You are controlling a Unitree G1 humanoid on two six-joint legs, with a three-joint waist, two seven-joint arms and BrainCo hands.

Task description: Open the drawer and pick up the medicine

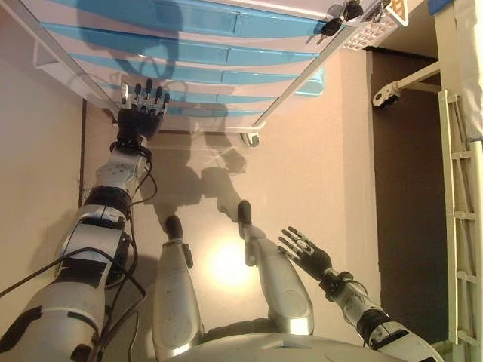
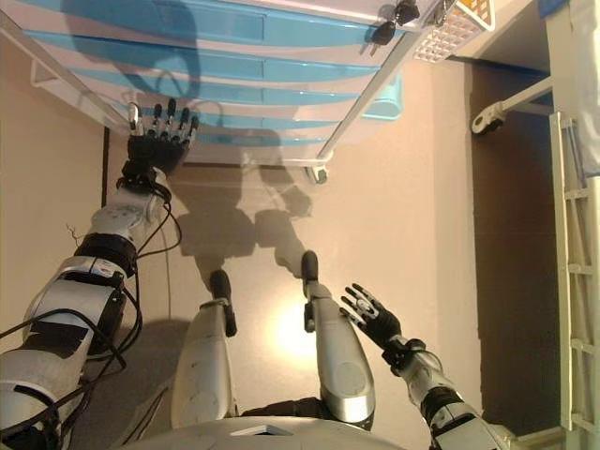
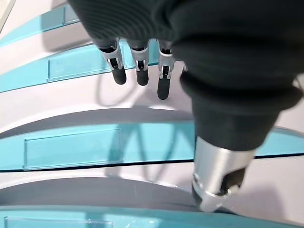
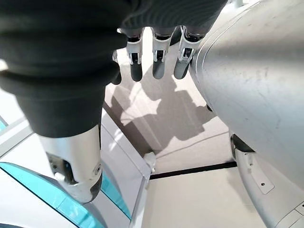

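At the far left, the left hand (image 1: 142,108) reaches up to the lower edge of a white plastic drawer cabinet with translucent blue curved drawer fronts (image 1: 204,53), its fingers straight and spread against the lowest fronts, curled round nothing. All the drawers in sight look closed, and no medicine shows in any view. A small white caster (image 1: 253,139) sits under the cabinet's near corner on the beige floor (image 1: 317,166). Dark keys (image 1: 332,26) hang at the cabinet's upper right edge. Further right and nearer the robot, the right hand (image 1: 306,253) hangs low with relaxed, splayed fingers, empty. A white metal bed frame (image 1: 460,219) runs along the far right.
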